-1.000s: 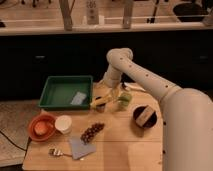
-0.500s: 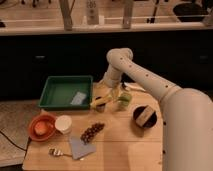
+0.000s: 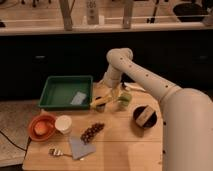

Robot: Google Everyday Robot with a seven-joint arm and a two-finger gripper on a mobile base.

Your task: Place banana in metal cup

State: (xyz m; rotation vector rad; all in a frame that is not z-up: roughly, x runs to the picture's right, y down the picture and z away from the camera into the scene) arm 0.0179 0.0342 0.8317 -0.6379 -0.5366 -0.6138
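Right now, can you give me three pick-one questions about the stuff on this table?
1. Where is the gripper?
A. Down on the floor
B. By the banana, right of the tray
C. Out of sight

2. What colour is the tray?
A. Green
B. Red
C. White

3. How is the white cup?
A. Lying on its side
B. Standing up
C. Sitting in the tray

Answers:
1 B, the arm ends beside the yellow banana.
2 A, it is bright green.
3 B, its round top faces up, beside the orange bowl.
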